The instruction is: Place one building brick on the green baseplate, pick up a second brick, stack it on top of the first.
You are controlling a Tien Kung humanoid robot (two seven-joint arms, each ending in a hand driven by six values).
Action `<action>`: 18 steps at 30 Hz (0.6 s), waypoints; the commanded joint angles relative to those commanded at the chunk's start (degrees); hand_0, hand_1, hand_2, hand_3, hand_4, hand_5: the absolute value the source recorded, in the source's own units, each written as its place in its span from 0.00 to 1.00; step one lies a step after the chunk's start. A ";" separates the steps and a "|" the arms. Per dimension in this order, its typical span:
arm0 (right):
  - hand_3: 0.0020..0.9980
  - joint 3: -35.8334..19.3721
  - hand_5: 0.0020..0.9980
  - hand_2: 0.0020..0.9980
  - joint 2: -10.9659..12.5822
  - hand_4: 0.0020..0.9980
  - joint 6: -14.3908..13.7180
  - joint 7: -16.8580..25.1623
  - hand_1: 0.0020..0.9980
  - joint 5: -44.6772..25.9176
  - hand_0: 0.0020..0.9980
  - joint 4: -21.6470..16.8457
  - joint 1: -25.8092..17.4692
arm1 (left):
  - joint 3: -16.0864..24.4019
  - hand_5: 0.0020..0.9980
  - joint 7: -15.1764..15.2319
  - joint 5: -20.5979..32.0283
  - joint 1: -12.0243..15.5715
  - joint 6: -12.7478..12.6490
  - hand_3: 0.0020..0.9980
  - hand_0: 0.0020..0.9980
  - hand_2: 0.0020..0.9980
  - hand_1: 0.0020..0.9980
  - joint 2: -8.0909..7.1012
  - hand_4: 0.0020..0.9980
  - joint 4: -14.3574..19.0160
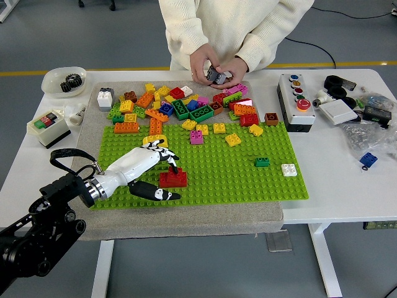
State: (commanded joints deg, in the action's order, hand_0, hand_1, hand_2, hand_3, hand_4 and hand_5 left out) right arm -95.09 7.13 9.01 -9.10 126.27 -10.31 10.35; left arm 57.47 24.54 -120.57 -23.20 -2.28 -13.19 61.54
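Observation:
A red brick (173, 179) sits on the green baseplate (236, 180) near its front left. My left hand (162, 177) comes in from the lower left and closes on that brick: white fingers (166, 155) curl over its back left top, and the thumb (155, 194) lies along its front left corner. A yellow brick (155, 139) lies just behind the hand. Loose bricks (186, 108) of many colours are piled along the plate's far edge. My right arm is out of the picture.
A person at the far side holds a grey brick (216, 74) in both hands above the pile. A small green brick (262, 162) and a white one (289, 169) sit on the plate's right. A button box (296, 102) stands right, a switch box (48, 127) left.

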 joint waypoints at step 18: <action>0.61 0.12 0.35 0.73 0.01 0.86 0.05 0.03 0.66 0.02 0.75 0.00 -0.06 | -0.12 0.63 -0.25 -0.23 0.57 0.14 0.54 1.00 0.78 0.84 0.20 1.00 0.04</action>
State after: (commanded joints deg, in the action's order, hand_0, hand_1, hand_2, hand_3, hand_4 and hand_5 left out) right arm -94.97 7.13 9.06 -9.07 126.29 -10.31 10.29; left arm 57.35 24.29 -120.80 -22.63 -2.14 -12.99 61.58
